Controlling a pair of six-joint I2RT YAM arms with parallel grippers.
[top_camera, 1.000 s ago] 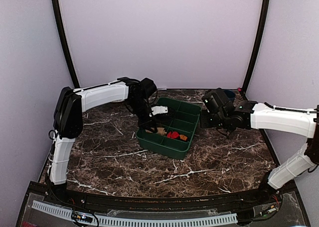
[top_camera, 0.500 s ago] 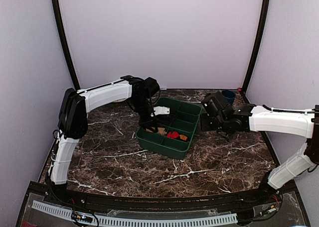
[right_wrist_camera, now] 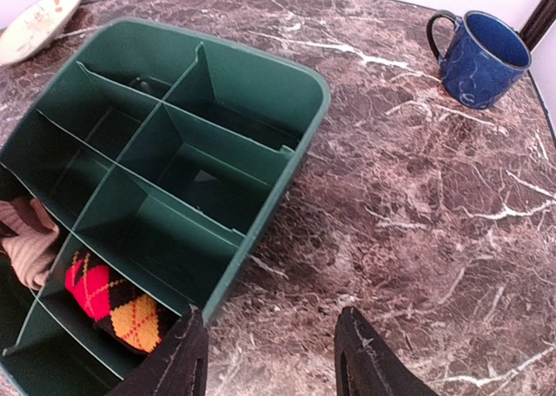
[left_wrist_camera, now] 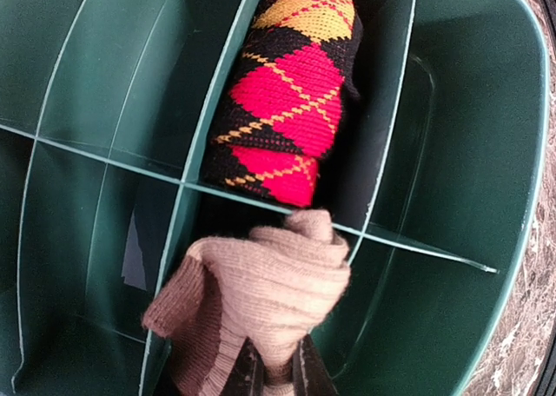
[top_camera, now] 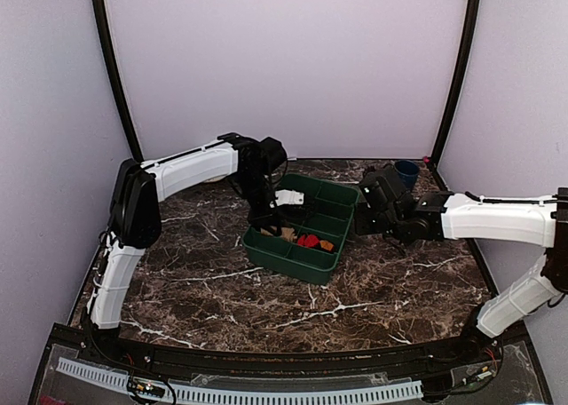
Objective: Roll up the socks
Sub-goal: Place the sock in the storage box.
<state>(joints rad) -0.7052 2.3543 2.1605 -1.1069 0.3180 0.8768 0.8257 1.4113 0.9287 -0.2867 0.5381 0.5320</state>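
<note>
The tan-brown sock is a loose bunched roll, and my left gripper is shut on its lower end. It hangs over a divider of the green tray. The black argyle sock lies rolled in the compartment just beyond it. In the top view the left gripper is over the tray's left side, with the tan sock beside the argyle sock. My right gripper is open and empty, low over the table at the tray's right wall.
A blue mug stands on the marble table at the back right. A beige plate lies behind the tray's far left corner. The tray's other compartments hold nothing.
The right arm has stayed close to the tray's right wall. The left arm has shifted slightly over the tray, still gripping the tan sock.
</note>
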